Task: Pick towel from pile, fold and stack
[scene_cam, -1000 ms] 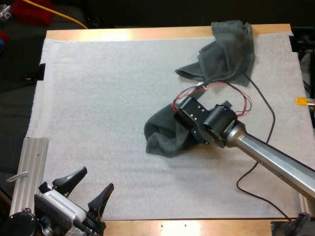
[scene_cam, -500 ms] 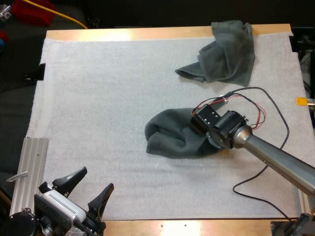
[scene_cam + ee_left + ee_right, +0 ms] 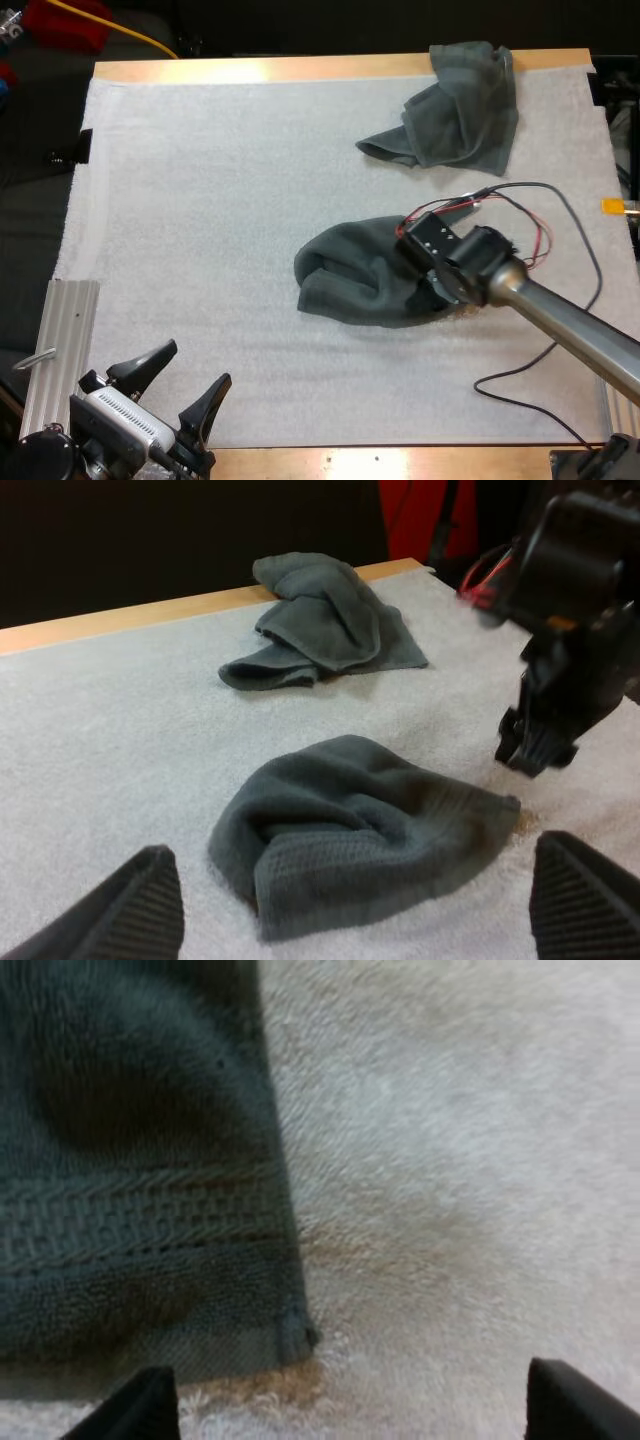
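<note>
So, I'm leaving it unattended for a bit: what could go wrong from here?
1. The right gripper hangs open over a corner of the crumpled towel, mostly above bare mat. Closing could catch only the hem, or miss.
2. The towel is bunched in folds, so lifting it by one corner may leave it twisted rather than flat.

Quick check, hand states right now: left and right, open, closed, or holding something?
Left hand: open, holding nothing.
Right hand: open, holding nothing, low over the corner of the crumpled towel.
</note>
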Controlling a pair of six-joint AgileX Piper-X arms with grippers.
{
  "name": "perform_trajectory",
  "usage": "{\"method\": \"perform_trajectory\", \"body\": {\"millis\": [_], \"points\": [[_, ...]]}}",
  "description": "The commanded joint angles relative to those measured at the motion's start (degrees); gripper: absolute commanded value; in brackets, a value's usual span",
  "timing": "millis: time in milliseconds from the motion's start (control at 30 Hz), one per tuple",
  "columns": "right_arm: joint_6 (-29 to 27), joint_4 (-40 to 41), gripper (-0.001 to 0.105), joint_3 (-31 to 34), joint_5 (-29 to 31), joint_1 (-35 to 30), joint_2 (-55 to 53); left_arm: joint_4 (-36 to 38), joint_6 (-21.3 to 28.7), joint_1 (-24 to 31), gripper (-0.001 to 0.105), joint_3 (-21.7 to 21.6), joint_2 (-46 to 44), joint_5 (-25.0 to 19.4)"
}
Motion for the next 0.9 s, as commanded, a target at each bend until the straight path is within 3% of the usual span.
{"method": "perform_trajectory", "body": {"millis": [0, 400, 867], "points": [[1.3, 1.5, 0.068, 0.0, 0.3, -0.3, -2.4, 0.8, -0.3, -0.2, 0.070, -0.4, 0.0, 0.4], [10.7, 4.1, 0.068, 0.0, -6.3, -0.2, -17.4, 2.8, -0.3, -0.2, 0.070, -0.4, 0.8, 0.4], [17.2, 6.5, 0.068, 0.0, -7.3, -0.2, -30.9, 5.7, -0.3, -0.2, 0.070, -0.4, 10.5, 0.4]]}}
